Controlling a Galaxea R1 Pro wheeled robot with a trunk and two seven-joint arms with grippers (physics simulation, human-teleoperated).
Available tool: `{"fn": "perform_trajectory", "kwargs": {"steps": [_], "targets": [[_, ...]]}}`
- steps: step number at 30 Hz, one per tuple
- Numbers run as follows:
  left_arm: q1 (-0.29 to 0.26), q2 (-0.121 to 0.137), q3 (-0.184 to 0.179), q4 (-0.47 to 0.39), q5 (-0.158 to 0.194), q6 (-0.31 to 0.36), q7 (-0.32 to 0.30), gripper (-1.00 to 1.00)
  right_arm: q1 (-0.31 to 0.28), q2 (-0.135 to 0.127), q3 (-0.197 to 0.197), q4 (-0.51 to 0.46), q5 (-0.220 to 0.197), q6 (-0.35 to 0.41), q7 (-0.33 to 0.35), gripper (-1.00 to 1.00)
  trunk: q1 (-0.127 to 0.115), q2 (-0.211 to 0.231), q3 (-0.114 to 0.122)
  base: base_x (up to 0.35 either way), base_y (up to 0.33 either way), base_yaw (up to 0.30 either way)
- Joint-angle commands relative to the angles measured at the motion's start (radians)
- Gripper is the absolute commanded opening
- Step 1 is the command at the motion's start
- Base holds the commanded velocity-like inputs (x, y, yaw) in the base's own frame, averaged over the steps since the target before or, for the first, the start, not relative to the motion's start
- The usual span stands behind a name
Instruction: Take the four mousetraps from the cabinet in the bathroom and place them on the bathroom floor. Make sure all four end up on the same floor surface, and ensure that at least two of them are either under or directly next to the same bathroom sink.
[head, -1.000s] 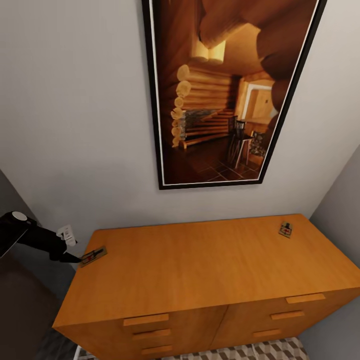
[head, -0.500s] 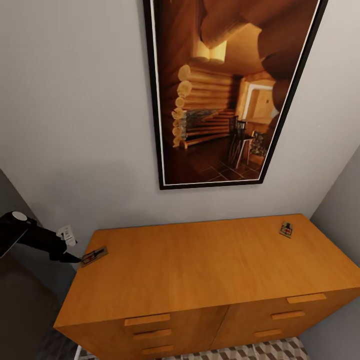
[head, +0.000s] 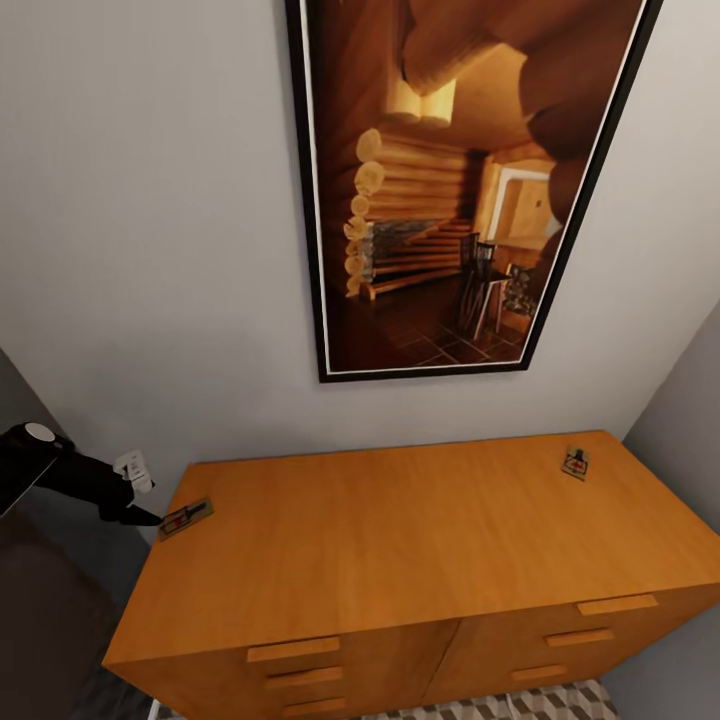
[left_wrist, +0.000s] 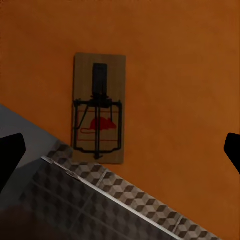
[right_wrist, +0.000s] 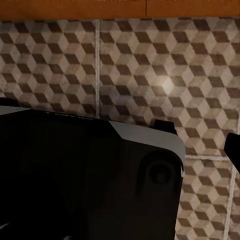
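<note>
A grey wall (head: 150, 200) rises behind the cabinet (head: 400, 540), and on it hangs a tall black-framed picture (head: 450, 190) of a log-cabin interior. The orange-brown cabinet spans most of the lower head view, its flat top serving as the surface, with slim bar-handled drawer fronts (head: 293, 649) along its front face. A strip of the bathroom floor (head: 480, 707), tiled in a cube pattern, shows below the cabinet's front edge; the same tiles appear in the right wrist view beyond the robot's dark base (right_wrist: 85, 175).

The left arm (head: 70, 475), black, reaches in from the left side, with a small white wall socket (head: 133, 470) just behind it. The left pincer (left_wrist: 120, 150) hangs above the cabinet's left edge, its two fingertips spread wide apart, released and grasping nothing. The right pincer (right_wrist: 200, 135) points at the floor tiles; whether it is released or clenched I cannot tell.

One mousetrap (head: 186, 516) lies flat at the cabinet's far left edge, left of the middle between the left fingertips in the wrist view (left_wrist: 98, 108), its wire frame and red mark visible. A second mousetrap (head: 575, 462) lies flat near the back right corner, well apart from the first.
</note>
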Motion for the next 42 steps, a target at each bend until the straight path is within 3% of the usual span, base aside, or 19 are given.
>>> {"fn": "perform_trajectory", "kwargs": {"steps": [1, 42], "targets": [[-0.001, 0.001, -0.002, -0.001, -0.002, 0.010, -0.004, 1.00, -0.001, 0.000, 0.006, 0.002, -0.010, -0.004, 0.004, 1.00, 0.001, -0.002, -0.002, 0.027, 0.000, 0.000], [-0.001, 0.001, -0.004, 0.013, -0.002, 0.009, -0.004, 1.00, -0.002, 0.000, 0.006, 0.002, -0.010, -0.004, 0.004, 1.00, 0.001, -0.002, -0.009, 0.002, 0.000, 0.000]]}}
